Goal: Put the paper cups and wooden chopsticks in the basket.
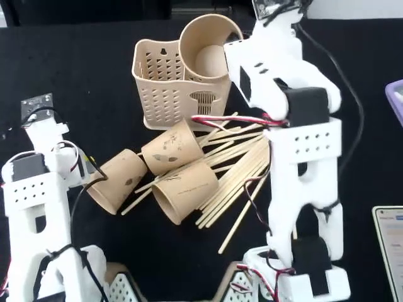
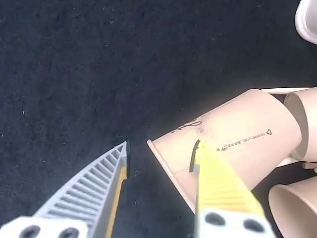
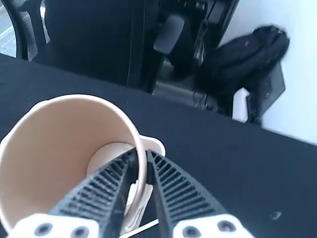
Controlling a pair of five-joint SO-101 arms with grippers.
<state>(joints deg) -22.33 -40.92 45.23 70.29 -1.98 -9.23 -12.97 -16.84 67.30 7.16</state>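
A paper cup (image 1: 208,47) hangs tilted above the beige basket (image 1: 165,91), my right gripper (image 1: 232,49) shut on its rim. In the right wrist view the right gripper (image 3: 142,154) pinches the wall of that cup (image 3: 59,144), one finger inside and one outside. Three more paper cups (image 1: 119,179) (image 1: 171,148) (image 1: 186,190) lie on their sides on the black table beside a spread pile of wooden chopsticks (image 1: 236,170). My left gripper (image 1: 93,178) stands open at the leftmost cup's mouth. In the left wrist view the left gripper (image 2: 161,145) straddles the rim of that cup (image 2: 237,134).
A phone (image 1: 390,245) lies at the right edge and a purple object (image 1: 395,94) sits farther back. One other lying cup presses against the one at my left gripper. Bare black cloth extends left of the basket.
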